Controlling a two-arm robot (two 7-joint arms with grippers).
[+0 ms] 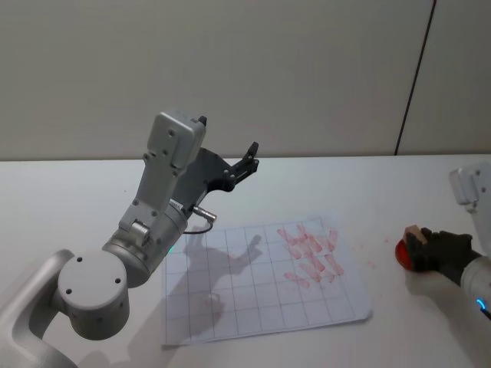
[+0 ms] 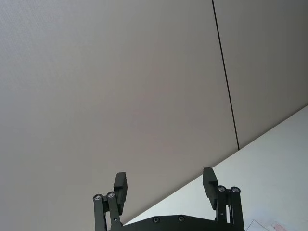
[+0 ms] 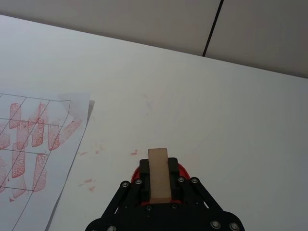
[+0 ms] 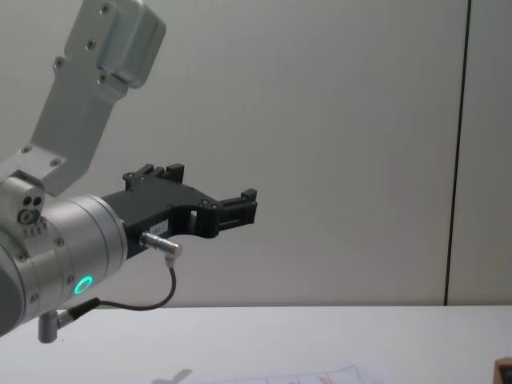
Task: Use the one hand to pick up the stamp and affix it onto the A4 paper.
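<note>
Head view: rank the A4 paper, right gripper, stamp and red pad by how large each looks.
1. A4 paper, clearly largest.
2. right gripper.
3. stamp and red pad: both small, partly hidden by the gripper; too close to rank.

Beige wall (image 1: 230,69), dark vertical seam (image 1: 415,77), white table (image 1: 61,199)

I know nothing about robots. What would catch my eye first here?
The left gripper hangs high above the table, jaws open and empty. Below lies the gridded A4 paper with red marks, and on the table's right side the right gripper grips the wooden stamp at a red pad.
</note>
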